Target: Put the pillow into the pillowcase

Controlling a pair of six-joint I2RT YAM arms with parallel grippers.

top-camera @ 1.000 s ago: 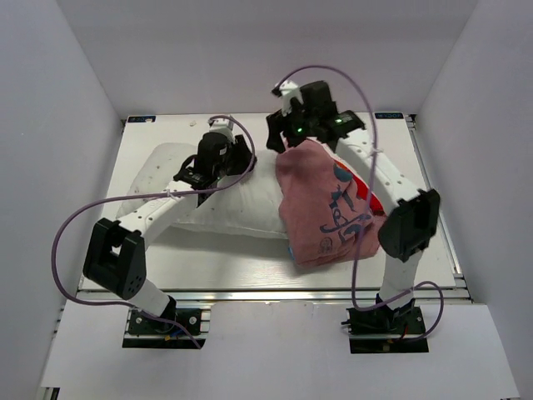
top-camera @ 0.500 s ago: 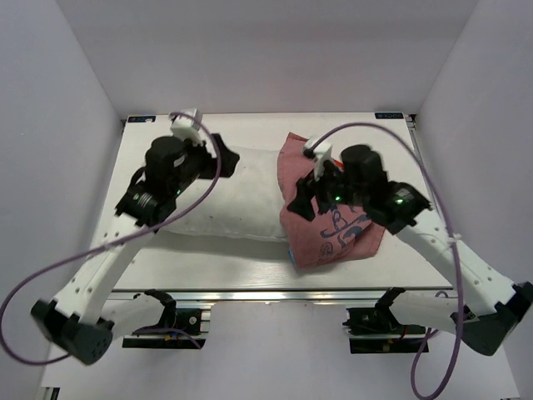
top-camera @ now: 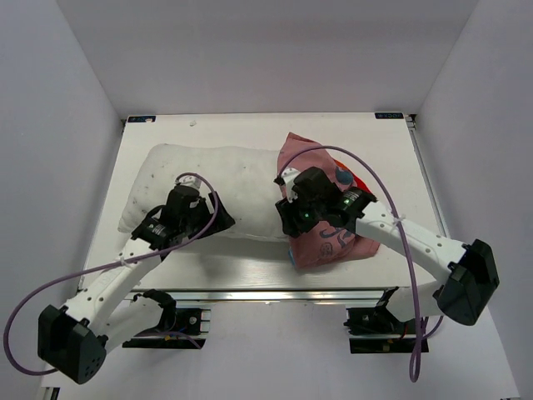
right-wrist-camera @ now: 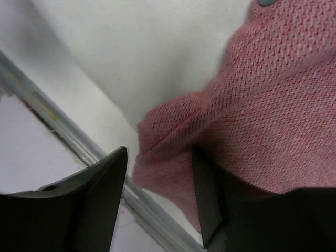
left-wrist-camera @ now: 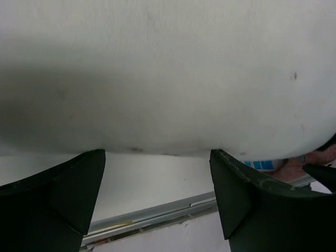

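Left wrist: pillow [left-wrist-camera: 168, 79] just beyond left gripper [left-wrist-camera: 156, 163]

left gripper [left-wrist-camera: 157, 157] spread wide, right gripper [right-wrist-camera: 159, 157] jaws parted

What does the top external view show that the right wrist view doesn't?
Only the top view shows both arms, the open left gripper at the near edge of the pillow, and the pillowcase over just its right end. Only the right wrist view shows the fabric's knit weave and a fold of its edge between the fingers of the right gripper. Both show white pillow, pink pillowcase and the table's near rail.
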